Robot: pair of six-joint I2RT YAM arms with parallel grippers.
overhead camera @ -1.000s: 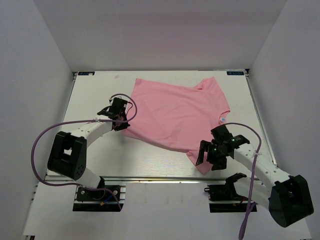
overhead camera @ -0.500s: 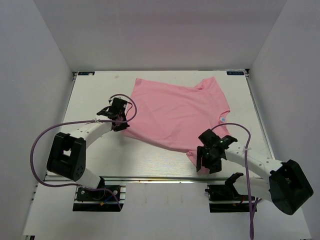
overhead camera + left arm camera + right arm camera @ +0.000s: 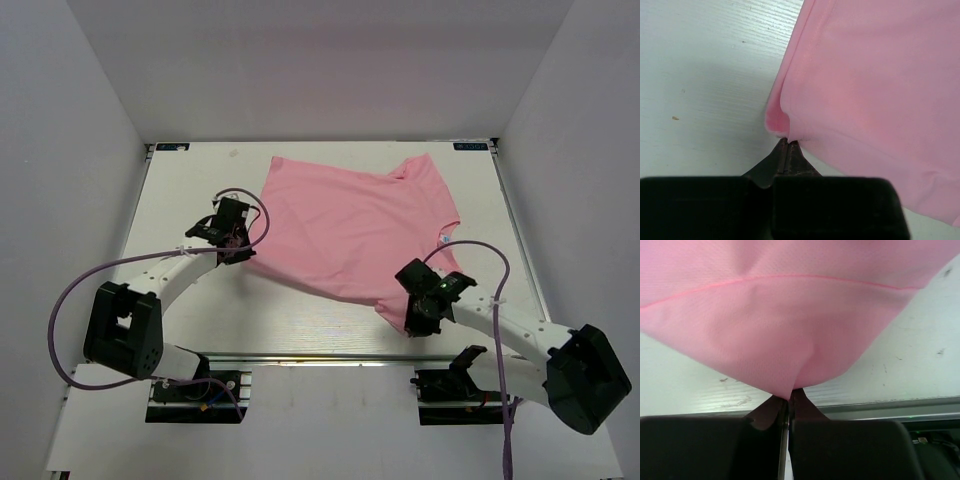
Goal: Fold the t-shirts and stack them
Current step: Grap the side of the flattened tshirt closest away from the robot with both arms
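1. A white wood-grained table (image 3: 180, 190) stands inside a booth of plain white walls (image 3: 80, 100).
2. The plain light-pink short-sleeved t-shirt (image 3: 350, 225) lies spread flat but skewed over the far-centre and right part of the table. Its neck opening is towards the right.
3. The left gripper (image 3: 244, 254) has its jaws pressed together on the shirt's left corner. The left wrist view shows only a small curl of cloth nipped at the very tips (image 3: 787, 144).
4. The right gripper (image 3: 410, 325) is likewise clamped tight on the shirt's near-right corner (image 3: 788, 395), close to the table's near edge.
5. The step in hand looks like the first fold, with two corners to be lifted and carried across.
   - Both arms should probably rise together and to the same height, so the thin cloth neither drags nor bunches.
   - Each hold is shallow, so a gentle pull seems wise; a sharp tug could slip a corner free.
   - Light tension between the two corners would help the carried edge land straight on the far edge.
6. No print shows on the shirt. A small pale-blue neck tag (image 3: 443, 238) and the dark stickers (image 3: 172, 146) at the table's far corners are too small to read.
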